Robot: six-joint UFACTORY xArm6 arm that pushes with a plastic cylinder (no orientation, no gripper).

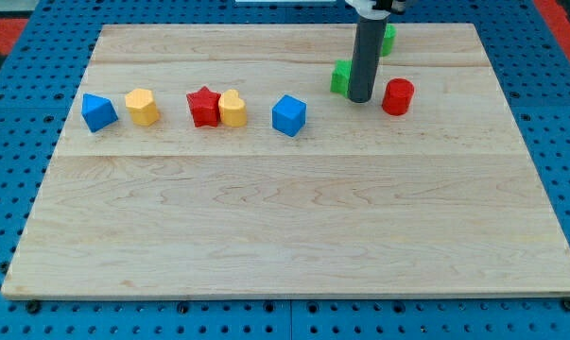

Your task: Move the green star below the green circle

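Note:
My tip (pixel 363 98) rests on the wooden board (pixel 285 217) near the view's top right. A green block (pixel 340 77) sits just left of the rod and touches it or nearly so; the rod hides part of it, so I cannot make out its shape. A second green block (pixel 388 38) lies higher up, right of the rod, also partly hidden and of unclear shape. The lower green block is below and to the left of the upper one.
A red cylinder (pixel 397 96) stands just right of my tip. A row runs along the view's left: a blue block (pixel 99 111), a yellow block (pixel 143 107), a red star (pixel 203 107) touching a yellow heart (pixel 233 109), and a blue cube (pixel 288 115).

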